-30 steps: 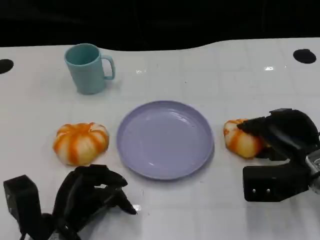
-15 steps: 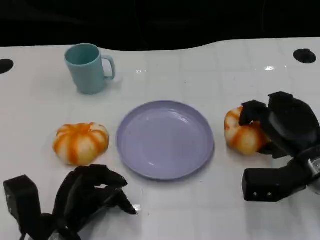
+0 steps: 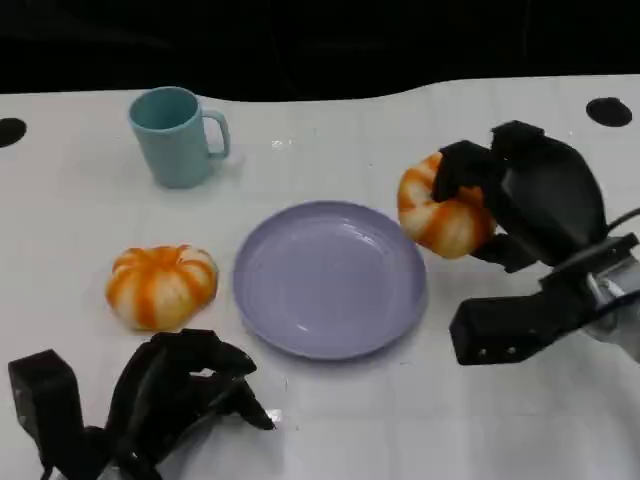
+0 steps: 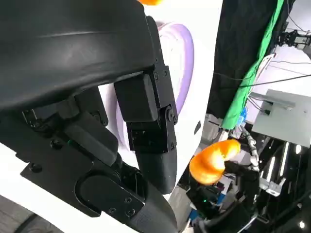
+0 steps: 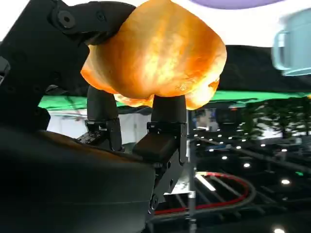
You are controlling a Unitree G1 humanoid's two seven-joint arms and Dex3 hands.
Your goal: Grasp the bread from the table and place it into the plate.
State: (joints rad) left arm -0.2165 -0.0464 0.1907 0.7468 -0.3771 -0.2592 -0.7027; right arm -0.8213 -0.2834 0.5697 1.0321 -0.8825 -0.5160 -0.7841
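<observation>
My right hand [image 3: 530, 195] grips an orange-and-white striped bread roll [image 3: 440, 215] and holds it in the air at the right rim of the lavender plate [image 3: 330, 277]. The right wrist view shows that roll [image 5: 155, 56] up close, clasped by the black fingers [image 5: 165, 131]. In the left wrist view the same roll [image 4: 211, 160] appears far off beyond the plate [image 4: 177, 63]. A second striped roll [image 3: 161, 285] lies on the table left of the plate. My left hand [image 3: 175, 390] rests low near the front edge, fingers curled, holding nothing.
A teal mug [image 3: 178, 136] stands at the back left, with its handle to the right. The white table [image 3: 330, 420] ends at a dark edge behind the mug. Two black round marks [image 3: 609, 111] sit at the far corners.
My right hand has lifted the right-hand roll off the table and carried it up and left, toward the plate's rim. The left hand and the other roll have not moved.
</observation>
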